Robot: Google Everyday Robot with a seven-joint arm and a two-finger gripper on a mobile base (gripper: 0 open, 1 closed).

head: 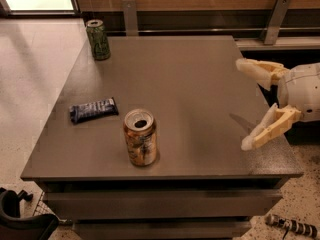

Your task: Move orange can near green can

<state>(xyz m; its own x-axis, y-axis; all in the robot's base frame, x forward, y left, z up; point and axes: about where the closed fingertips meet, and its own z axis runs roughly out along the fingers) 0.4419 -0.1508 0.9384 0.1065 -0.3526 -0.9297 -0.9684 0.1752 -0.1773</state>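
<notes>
The orange can [140,137] stands upright near the front edge of the dark table [190,84], its silver top with a dark opening facing up. The green can [98,39] stands upright at the table's far left corner. My gripper [245,104] hovers over the table's right edge, well to the right of the orange can. Its two cream fingers [267,129] are spread wide apart and hold nothing.
A dark blue snack bar wrapper [93,110] lies flat on the table, left of the orange can. Metal brackets [129,15] stand on the wall behind the table. Black equipment [20,219] sits on the floor at the front left.
</notes>
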